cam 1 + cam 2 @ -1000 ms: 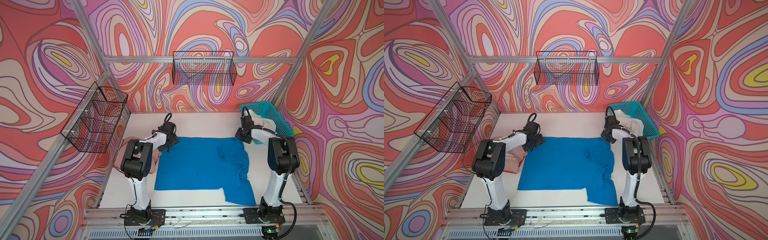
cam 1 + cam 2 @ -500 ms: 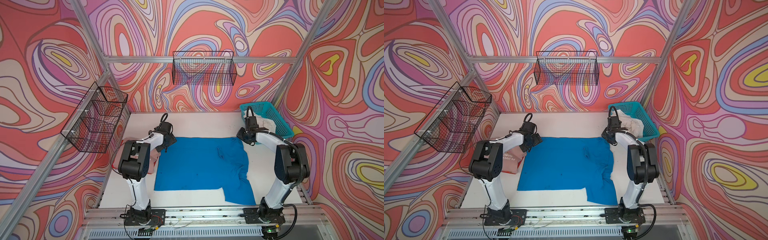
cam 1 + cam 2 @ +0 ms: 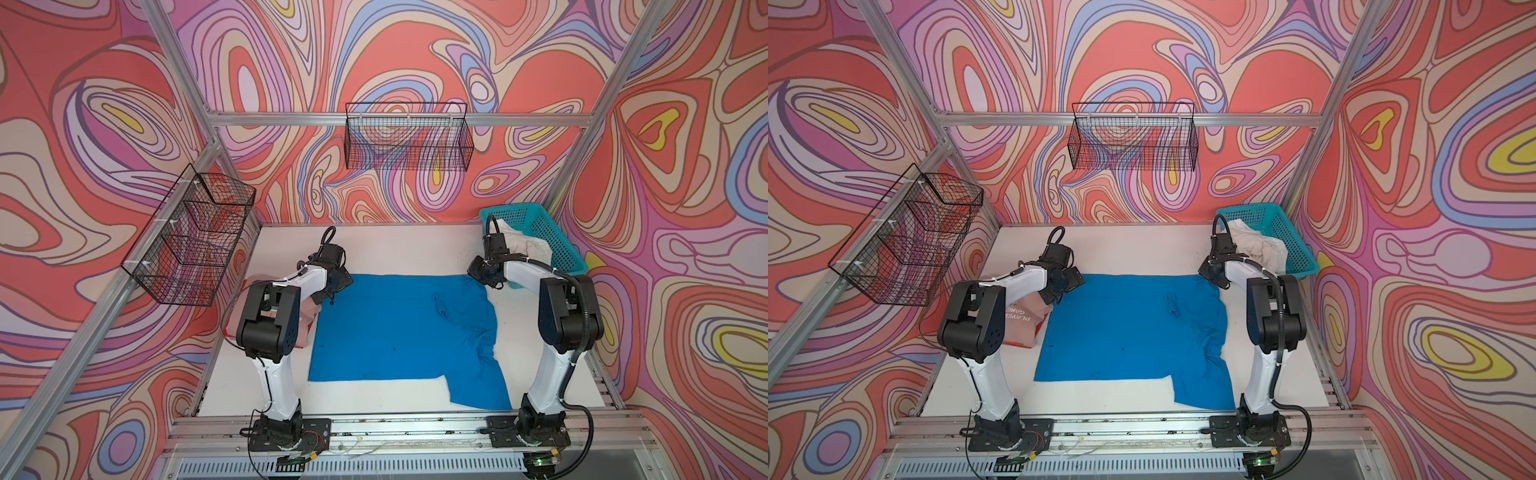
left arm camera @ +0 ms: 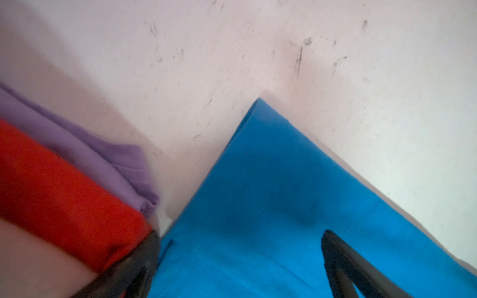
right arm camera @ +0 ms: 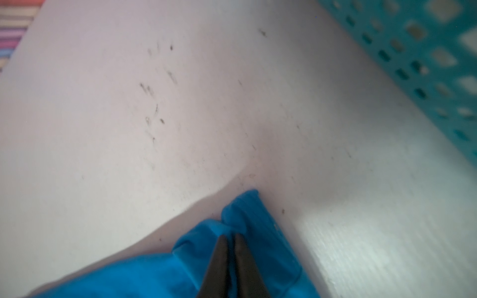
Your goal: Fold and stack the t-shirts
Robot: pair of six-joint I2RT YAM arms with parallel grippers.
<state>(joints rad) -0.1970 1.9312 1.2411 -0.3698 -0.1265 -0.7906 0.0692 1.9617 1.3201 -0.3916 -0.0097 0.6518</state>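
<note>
L arm hides most of the pink t-shirt at the left; only bits of its letters show. The off-white t-shirt sits in the teal basket, far right. The blue t-shirt lies spread out in the middle. Half a sec ago the R arm had its elbow stuck out right; now it's back in. R gripper pinches the blue one's far right corner. L gripper is spread wide over its far left corner. L wrist view shows red cloth & purple cloth; the top views hardly do.
</note>
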